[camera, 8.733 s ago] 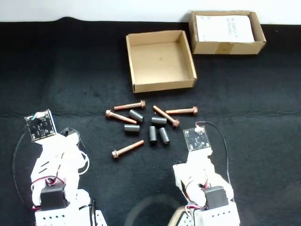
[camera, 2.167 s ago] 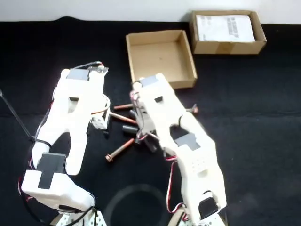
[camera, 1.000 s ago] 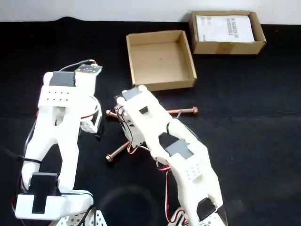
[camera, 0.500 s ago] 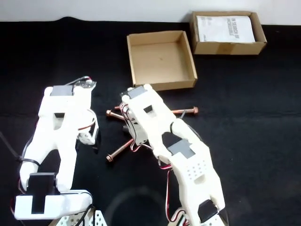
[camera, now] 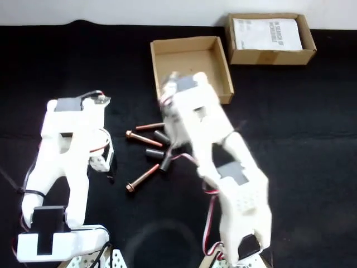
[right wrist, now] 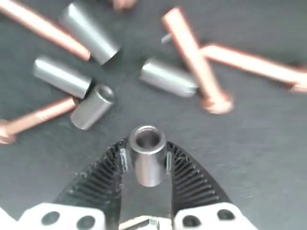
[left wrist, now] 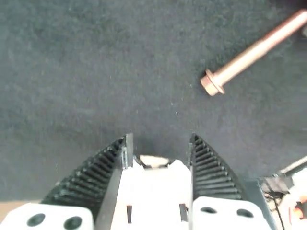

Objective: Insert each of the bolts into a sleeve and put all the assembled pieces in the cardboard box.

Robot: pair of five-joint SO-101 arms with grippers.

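In the right wrist view my right gripper (right wrist: 145, 145) is shut on a grey sleeve (right wrist: 147, 165), held upright above the pile. Below it lie more sleeves (right wrist: 168, 76) and copper bolts (right wrist: 192, 52). From above, the right arm (camera: 195, 111) stretches over the pile, between it and the open cardboard box (camera: 187, 40). My left gripper (left wrist: 160, 140) stands open over bare black cloth with nothing between its fingers, and one bolt (left wrist: 254, 50) lies a little ahead of it. From above, that left gripper (camera: 110, 166) sits just left of the same bolt (camera: 142, 177).
A second cardboard box (camera: 304, 34) holding a white sheet stands at the back right. Loose sleeves (camera: 154, 152) and bolts (camera: 144, 138) are scattered at the table's middle. The black cloth (camera: 301, 123) covers the table, with open room to the right.
The right arm has risen and swung over the pile toward the cardboard box with the sleeve in its gripper, uncovering bolts and sleeves. The left arm has barely shifted.
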